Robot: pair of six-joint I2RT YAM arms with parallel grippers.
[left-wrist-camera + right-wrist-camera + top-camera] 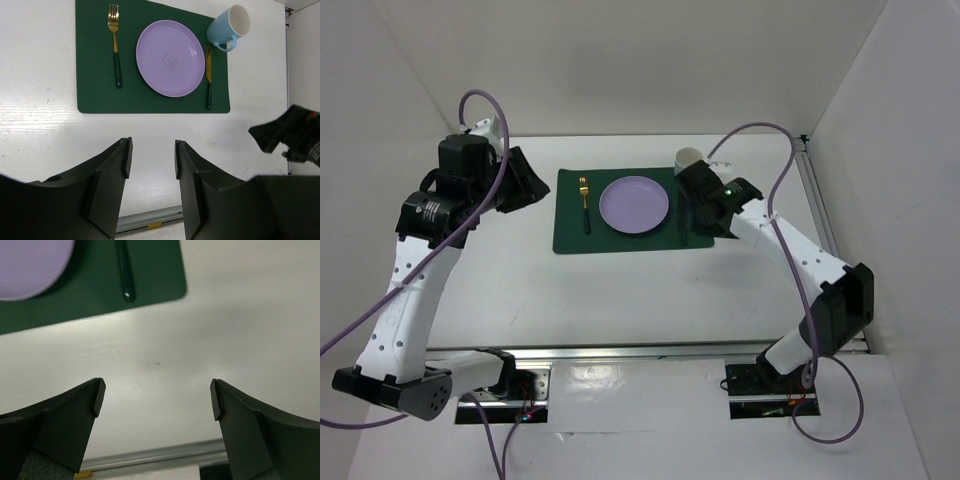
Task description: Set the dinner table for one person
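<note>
Though seemingly finished with placing, leave the right gripper [157, 395] as seen: spread wide, clasping nothing, poised over bare white just below the lower right corner of the placemat [150, 280]. Likewise the left gripper [150, 150]: parted by a modest gap, empty, hanging well below the mat's bottom edge at lower centre of the left wrist view.

Judging by the layout, treat the step in hand as a clean retreat. Lift the right arm first, then draw it toward the bottom of the top view. Avoid any sideways sweep, given the knife [208, 75] just above that gripper and the mug [227, 27] at the mat's upper right corner, overlapping its edge. Keep the jaws wide so as to snag nothing. Hold the left arm off to the left, well apart from the fork [115, 47].

Moving outward, find 1 fork left of the plate [171, 57] and 1 knife just right of it, parallel, dark handles toward the bottom of the frame, gold ends toward the top, long axes running top to bottom. Note the mug's handle turned toward the bottom too.

Beneath it all, note the dinner table [620, 290]: filling the middle of the top view, under mat and arms alike, long axis running left to right, parallel with the mat's long side, near edge facing the arm bases at the bottom.
</note>
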